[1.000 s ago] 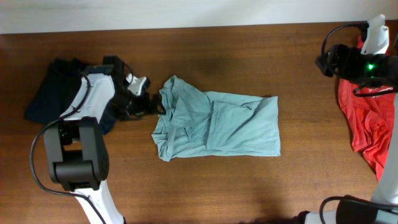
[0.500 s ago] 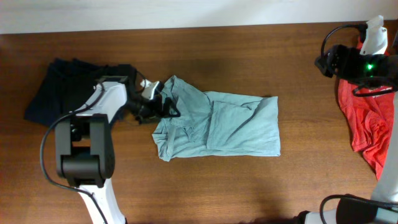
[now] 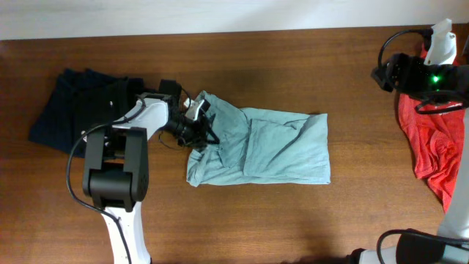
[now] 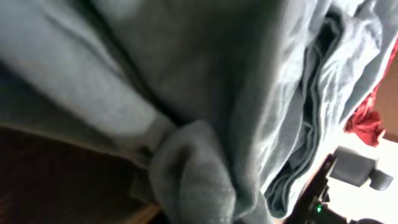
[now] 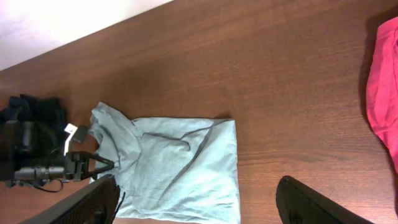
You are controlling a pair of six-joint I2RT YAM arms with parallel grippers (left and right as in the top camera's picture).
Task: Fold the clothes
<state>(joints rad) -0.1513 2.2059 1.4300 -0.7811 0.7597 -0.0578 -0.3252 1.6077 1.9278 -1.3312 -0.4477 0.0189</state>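
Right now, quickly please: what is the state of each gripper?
Left gripper: at the grey-blue T-shirt edge; nearly shut; whether it is closing cannot be told.
Right gripper: open, holding nothing.

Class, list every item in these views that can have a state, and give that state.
grey-blue T-shirt, partly folded, left edge bunched
navy T-shirt, rumpled, unfolded
red T-shirt, rumpled, unfolded
left gripper, at the grey-blue T-shirt's left edge, nearly shut, whether it is closing unclear
right gripper, open, empty
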